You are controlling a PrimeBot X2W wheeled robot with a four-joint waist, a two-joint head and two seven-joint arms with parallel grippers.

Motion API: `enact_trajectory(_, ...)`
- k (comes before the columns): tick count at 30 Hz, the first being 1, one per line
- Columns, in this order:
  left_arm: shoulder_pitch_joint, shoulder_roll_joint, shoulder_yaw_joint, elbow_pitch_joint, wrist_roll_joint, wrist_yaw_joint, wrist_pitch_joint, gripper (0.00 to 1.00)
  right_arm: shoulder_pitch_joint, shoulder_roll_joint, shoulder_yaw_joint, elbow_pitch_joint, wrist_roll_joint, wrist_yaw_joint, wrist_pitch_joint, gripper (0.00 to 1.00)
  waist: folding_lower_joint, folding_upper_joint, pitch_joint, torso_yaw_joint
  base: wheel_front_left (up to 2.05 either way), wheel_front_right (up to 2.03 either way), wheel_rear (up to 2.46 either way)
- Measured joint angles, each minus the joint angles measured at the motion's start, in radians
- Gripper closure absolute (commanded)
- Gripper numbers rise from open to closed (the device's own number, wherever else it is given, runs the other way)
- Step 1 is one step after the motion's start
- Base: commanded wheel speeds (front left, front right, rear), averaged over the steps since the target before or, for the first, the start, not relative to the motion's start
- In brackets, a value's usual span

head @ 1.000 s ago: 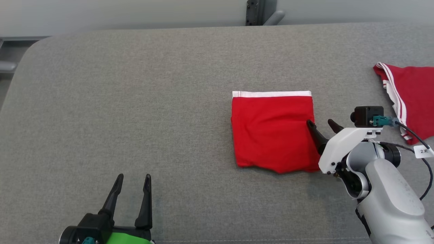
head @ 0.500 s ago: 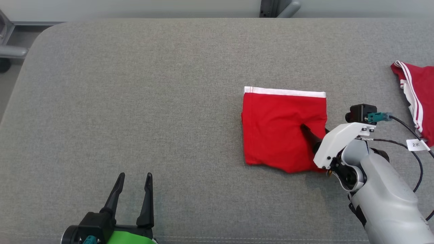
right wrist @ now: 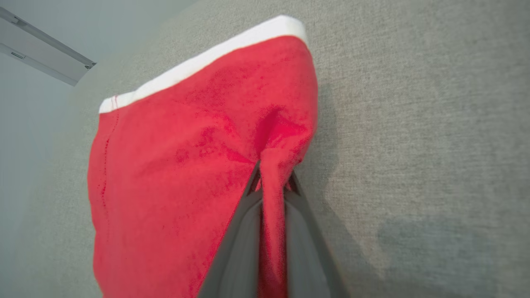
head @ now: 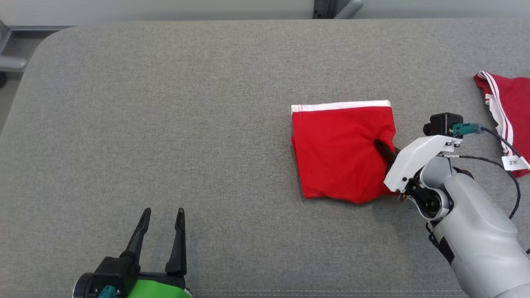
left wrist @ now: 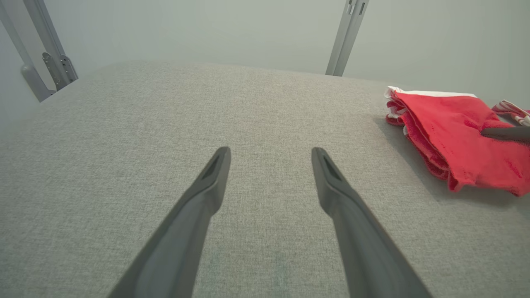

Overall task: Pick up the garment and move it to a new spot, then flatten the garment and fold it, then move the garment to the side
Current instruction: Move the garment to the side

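Observation:
The garment (head: 337, 151) is a folded red piece with a white waistband along its far edge, lying right of centre on the grey table (head: 165, 124). My right gripper (head: 383, 150) is shut on a pinched ridge of red cloth at the garment's right edge. In the right wrist view the two dark fingers clamp that fold of the garment (right wrist: 174, 165), with the gripper (right wrist: 271, 176) at its right side. My left gripper (head: 162, 215) stands open at the lower left, far from the cloth. The left wrist view has the open gripper (left wrist: 269, 155) over bare table and the garment (left wrist: 447, 128) at the right.
A second red piece with white stripes (head: 507, 103) lies at the table's right edge, near my right arm's cable and its white tag (head: 513, 162). Metal frame posts (head: 327, 8) stand behind the table's far edge. Wide bare grey surface stretches left of the garment.
My right gripper slid its fingers onto the garment's right edge and closed, bunching the cloth there. The head camera shifted. The left gripper stayed open in place.

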Motion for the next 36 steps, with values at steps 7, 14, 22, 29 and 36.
enact_trajectory(7, 0.004, 0.0, 0.022, -0.014, -0.006, 0.0, 0.0, 0.0, -0.054, -0.09, 0.05, -0.066, 0.032, 0.0, 0.03, 1.0, 0.0, 0.0, 0.003, -0.053, 0.0, 0.0, 0.0)
enact_trajectory(14, -0.056, 0.0, 0.016, -0.026, -0.006, -0.01, 0.0, 0.0, -0.181, -0.186, 0.026, -0.045, -0.01, 0.0, 0.073, 1.0, 0.0, 0.0, 0.052, -0.094, 0.0, 0.0, 0.0)
enact_trajectory(22, -0.108, -0.001, 0.009, -0.016, 0.025, -0.021, 0.0, 0.0, -0.332, -0.282, -0.03, -0.012, -0.067, 0.0, 0.154, 1.0, 0.0001, 0.0, 0.156, -0.124, 0.0, 0.0, 0.0)
enact_trajectory(29, -0.112, 0.0, 0.04, -0.018, 0.04, -0.028, 0.0, 0.0, -0.388, -0.357, -0.074, -0.035, -0.085, 0.0, 0.257, 1.0, 0.0001, 0.0, 0.224, -0.125, 0.0, 0.0, 0.0)
enact_trajectory(36, -0.121, 0.0, 0.035, -0.025, 0.042, -0.031, 0.0, 0.0, -0.392, -0.44, -0.115, -0.089, -0.084, 0.0, 0.411, 1.0, 0.0001, 0.0, 0.257, -0.109, 0.0, 0.0, 0.0)
